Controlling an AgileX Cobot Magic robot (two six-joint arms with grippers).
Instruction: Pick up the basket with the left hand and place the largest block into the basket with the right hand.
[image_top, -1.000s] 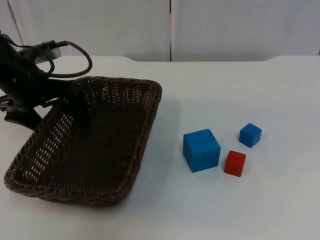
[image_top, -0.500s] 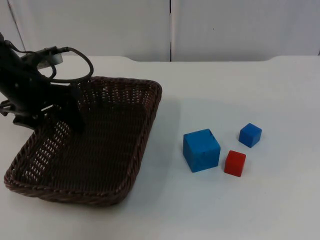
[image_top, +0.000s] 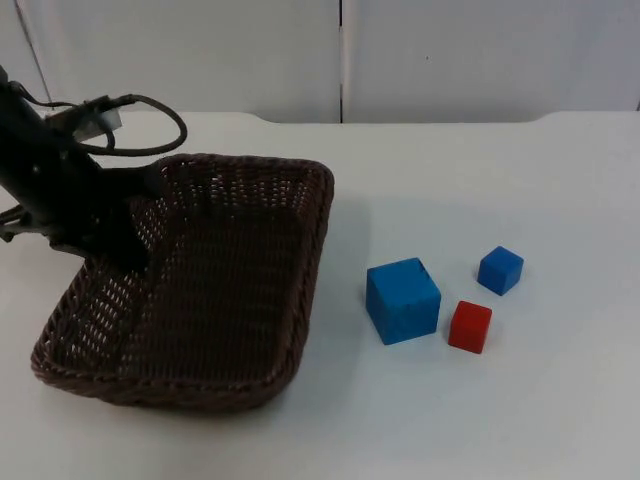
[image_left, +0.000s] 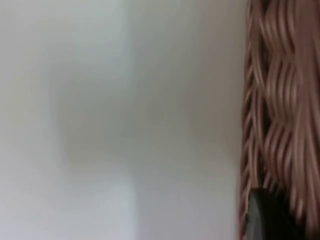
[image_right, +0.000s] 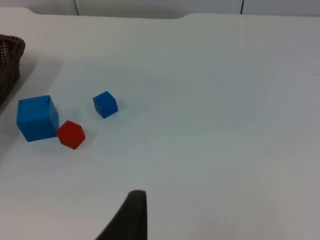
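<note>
The basket (image_top: 190, 290) occupies the left half of the table (image_top: 520, 180), with the left gripper (image_top: 135, 250) at its left wall. Three blocks cluster near the table's middle-right: big blue block (image_top: 402, 300), red block (image_top: 470, 326) just beside it, small blue block (image_top: 500, 270) near. Open surface lies toward the right edge, the far edge and the near edge.
</note>
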